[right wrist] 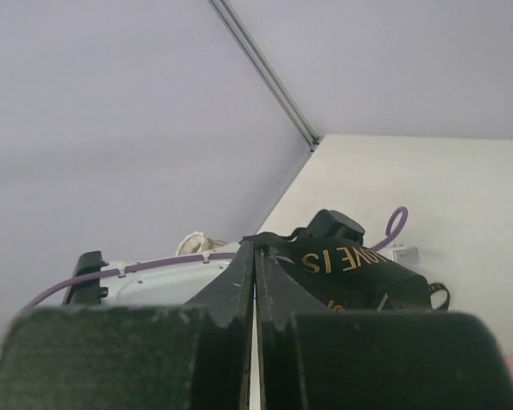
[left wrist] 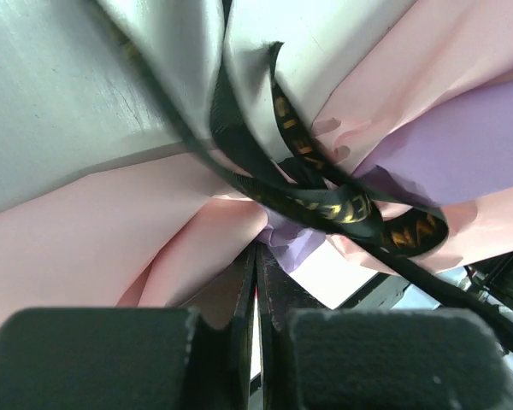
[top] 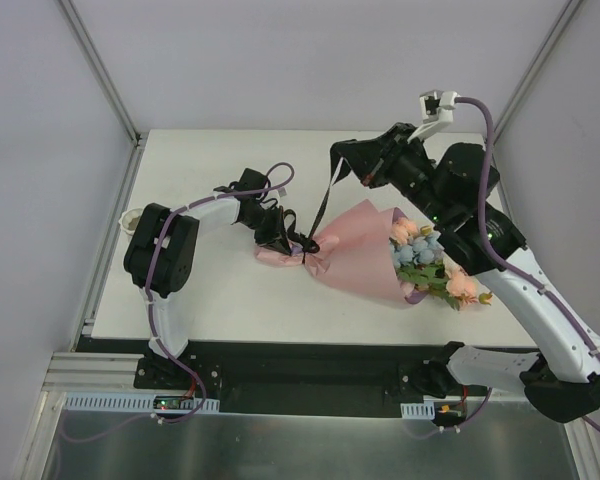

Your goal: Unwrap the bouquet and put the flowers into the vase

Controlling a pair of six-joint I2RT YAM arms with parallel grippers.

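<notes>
The bouquet lies on its side mid-table, a pink paper cone with its narrow tail to the left. The flowers, peach and pale blue, show at its wide right end. My left gripper is shut at the tail, its tips pinching the paper fold beside the knot. A black ribbon with gold lettering runs taut from the knot up to my right gripper, which is shut on the ribbon well above the table. The white ribbed vase stands at the table's left edge, behind the left arm.
The white table is enclosed by pale walls and metal corner posts. My left arm arches between the vase and the bouquet. The right arm leans over the flower end.
</notes>
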